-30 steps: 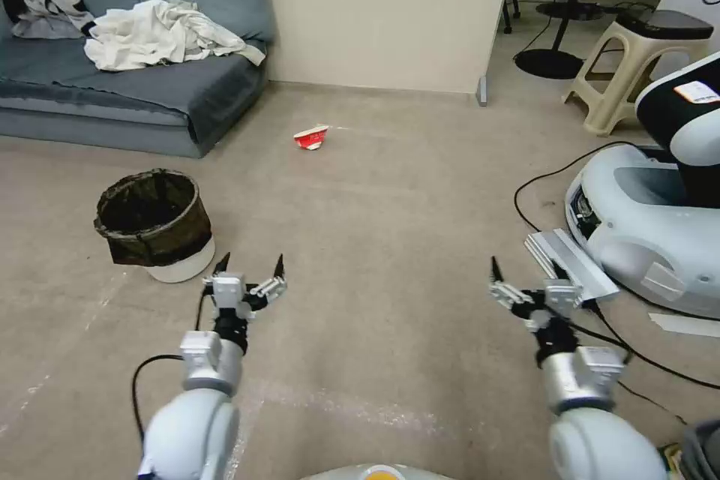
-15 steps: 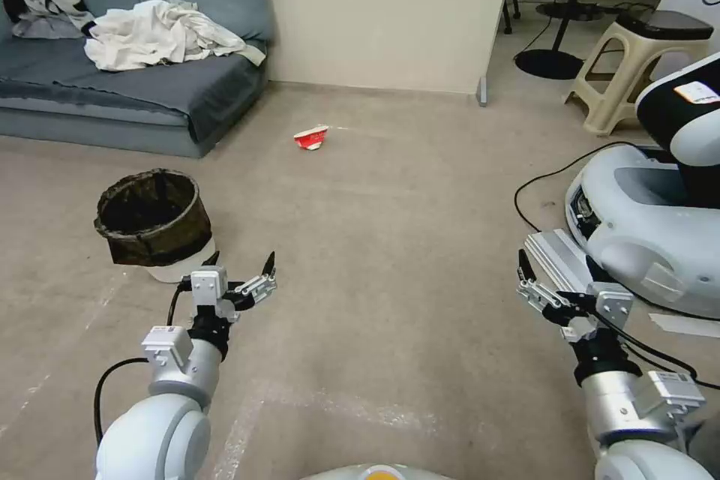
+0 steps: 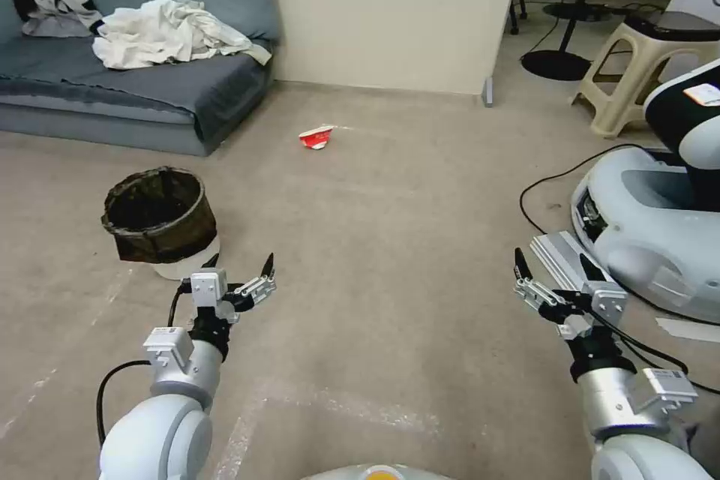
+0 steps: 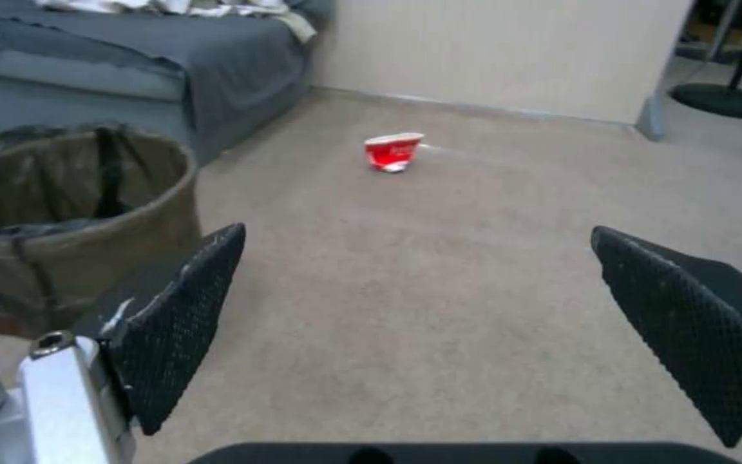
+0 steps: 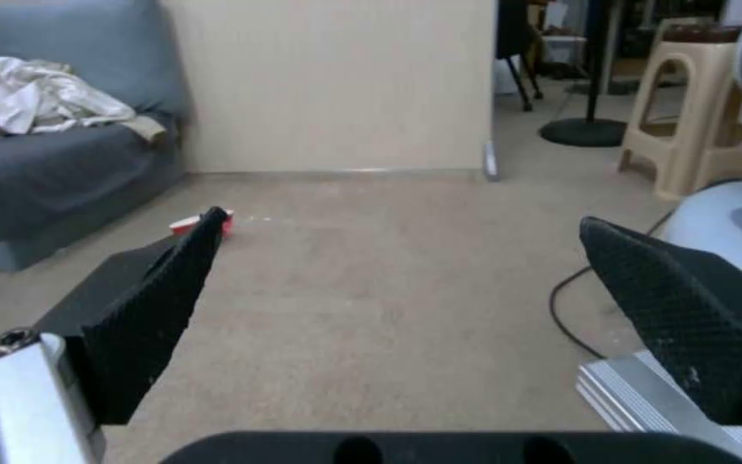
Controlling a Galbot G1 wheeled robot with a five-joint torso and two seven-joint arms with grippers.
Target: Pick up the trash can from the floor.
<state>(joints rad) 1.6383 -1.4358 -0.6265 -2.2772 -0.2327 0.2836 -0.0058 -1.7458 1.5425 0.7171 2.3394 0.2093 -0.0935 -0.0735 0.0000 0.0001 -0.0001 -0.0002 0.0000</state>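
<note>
Head view: the left gripper [image 3: 240, 266] hovers spread apart and empty, with the trash can [image 3: 161, 221] just ahead to its left on the floor [image 3: 390, 240], within reach; the right gripper [image 3: 551, 270] waits splayed, well apart.

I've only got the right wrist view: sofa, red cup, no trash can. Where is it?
Observer: The trash can stands upright on the floor, just ahead and to the left of the left gripper.
Operator: Is it gripped?
Observer: No. The left jaws are open with only floor between them.
Operator: What's on its rim?
Observer: A dark bag lines it, folded over the rim.
</note>
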